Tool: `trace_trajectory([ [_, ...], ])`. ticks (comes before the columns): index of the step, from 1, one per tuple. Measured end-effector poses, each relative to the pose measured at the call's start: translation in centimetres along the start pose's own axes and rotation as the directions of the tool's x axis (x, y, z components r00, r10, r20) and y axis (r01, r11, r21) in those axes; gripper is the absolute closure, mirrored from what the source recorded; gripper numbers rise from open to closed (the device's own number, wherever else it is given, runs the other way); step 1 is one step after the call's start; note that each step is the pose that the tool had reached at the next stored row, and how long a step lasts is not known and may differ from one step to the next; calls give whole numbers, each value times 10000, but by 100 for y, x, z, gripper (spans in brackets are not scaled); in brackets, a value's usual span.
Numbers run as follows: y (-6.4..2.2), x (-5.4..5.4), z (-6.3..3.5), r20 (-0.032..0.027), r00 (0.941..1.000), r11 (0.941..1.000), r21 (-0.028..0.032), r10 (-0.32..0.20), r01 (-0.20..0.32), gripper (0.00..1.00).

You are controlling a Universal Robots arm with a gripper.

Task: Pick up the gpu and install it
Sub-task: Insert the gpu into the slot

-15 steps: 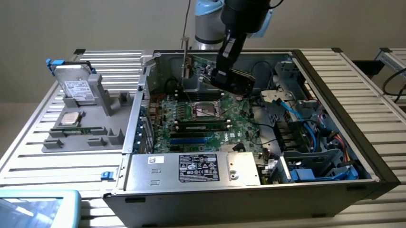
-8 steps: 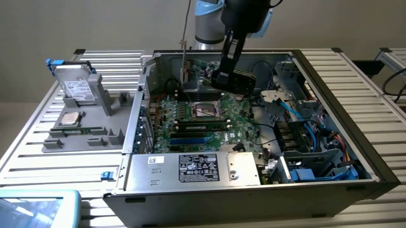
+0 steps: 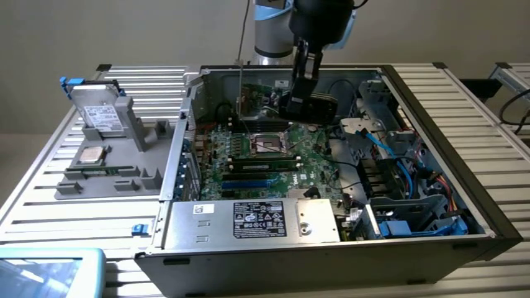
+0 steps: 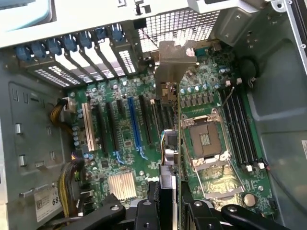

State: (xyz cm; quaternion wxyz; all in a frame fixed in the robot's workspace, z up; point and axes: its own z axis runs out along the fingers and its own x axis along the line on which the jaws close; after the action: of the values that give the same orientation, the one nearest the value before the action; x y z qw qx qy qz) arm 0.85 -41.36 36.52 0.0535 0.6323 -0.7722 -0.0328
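Tool: the black two-fingered tool (image 3: 303, 93) (image 4: 168, 213) on the grey and pale-blue robot arm (image 3: 269, 46) reaches down into the open case. Its fingers (image 4: 144, 218) are closed from both sides on the card.
Gpu: the thin gpu (image 3: 309, 108) (image 4: 169, 143), with a green circuit board on one face and a black cooler on the other, is held upright in that grip. In the wrist view it shows edge-on, its silver end bracket (image 4: 175, 62) toward the slotted rear wall.
Gpu place: over the green motherboard (image 3: 248, 164) (image 4: 124, 143), between the row of expansion slots, among them a long blue slot (image 4: 135, 122), and the empty square processor socket (image 3: 269, 144) (image 4: 206, 141). I cannot tell whether its lower edge touches a slot.
Case: the black and grey metal computer case (image 3: 431, 143) lies on its side, open, on the slatted aluminium table (image 3: 49, 205). A silver power supply box (image 3: 257, 218) sits at its near end.
Beside the case: on the exterior view's left, a grey moulded holder (image 3: 124, 180) carries a silver hard drive with a white label (image 3: 101, 115), standing upright. A small square silver processor chip (image 3: 91, 155) lies flat just in front of it.
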Motion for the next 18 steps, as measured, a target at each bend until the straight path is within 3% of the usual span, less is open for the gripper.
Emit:
trace_trajectory([
  [4, -1, 0, 11, -87, 9983, 9983, 27, -582, 582, 72],
  [15, -1, -1, 11, -90, 9981, 9981, 29, -611, 612, 72],
  [18, 0, -2, 13, -123, 9962, 9963, 42, -861, 862, 72],
])
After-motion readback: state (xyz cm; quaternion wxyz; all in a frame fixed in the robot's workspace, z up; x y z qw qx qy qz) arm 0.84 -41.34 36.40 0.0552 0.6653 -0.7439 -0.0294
